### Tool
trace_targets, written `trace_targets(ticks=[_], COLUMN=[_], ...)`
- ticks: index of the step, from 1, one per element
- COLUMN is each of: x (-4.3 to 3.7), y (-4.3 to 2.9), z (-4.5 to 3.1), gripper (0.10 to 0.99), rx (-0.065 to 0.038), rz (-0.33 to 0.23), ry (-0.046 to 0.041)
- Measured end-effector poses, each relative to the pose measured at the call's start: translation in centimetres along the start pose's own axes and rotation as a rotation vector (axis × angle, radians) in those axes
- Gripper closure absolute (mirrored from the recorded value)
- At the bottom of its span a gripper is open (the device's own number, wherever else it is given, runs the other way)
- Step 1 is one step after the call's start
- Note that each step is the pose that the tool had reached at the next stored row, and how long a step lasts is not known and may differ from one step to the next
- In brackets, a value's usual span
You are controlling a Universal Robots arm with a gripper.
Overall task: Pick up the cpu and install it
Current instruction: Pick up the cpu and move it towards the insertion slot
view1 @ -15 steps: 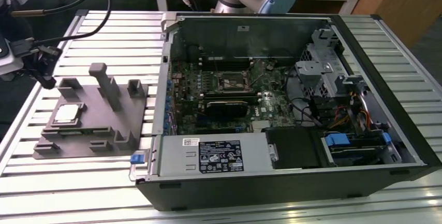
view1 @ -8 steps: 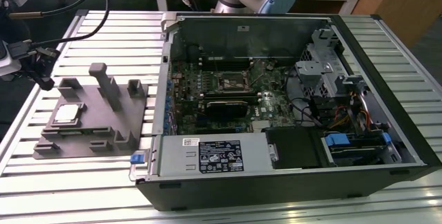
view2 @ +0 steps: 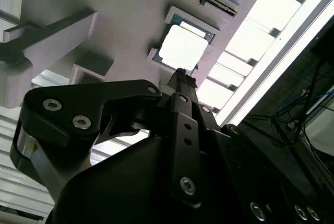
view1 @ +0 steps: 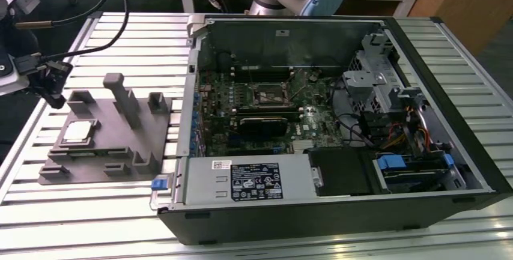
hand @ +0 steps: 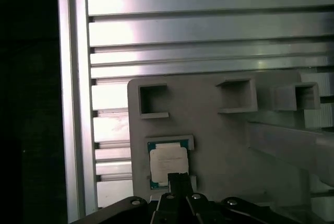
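The cpu lies flat in its slot on the gray tray. The tray sits on the slatted table at the exterior view's left, beside the open computer. The claw hangs near the cpu, clenched shut with nothing in it.

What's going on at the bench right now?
The arm's gripper is poised close over the cpu, which lies flat in its recess on the gray tray, on the slatted table at the exterior view's left of the open computer case. The gripper is not touching the cpu. The cpu has not been lifted, and the socket on the board inside the case looks empty.
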State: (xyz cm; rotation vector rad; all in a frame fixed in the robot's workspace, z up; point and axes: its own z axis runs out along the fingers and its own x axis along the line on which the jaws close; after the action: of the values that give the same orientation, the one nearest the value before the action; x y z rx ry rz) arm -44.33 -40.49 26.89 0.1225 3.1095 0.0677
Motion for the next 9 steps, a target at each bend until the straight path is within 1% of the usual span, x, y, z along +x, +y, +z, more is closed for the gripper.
trace_targets(ticks=[9], x=[0.07], y=[-0.07], z=[1.48], gripper=[0.980], rx=[0.000], rz=[0.000], ry=[0.0001])
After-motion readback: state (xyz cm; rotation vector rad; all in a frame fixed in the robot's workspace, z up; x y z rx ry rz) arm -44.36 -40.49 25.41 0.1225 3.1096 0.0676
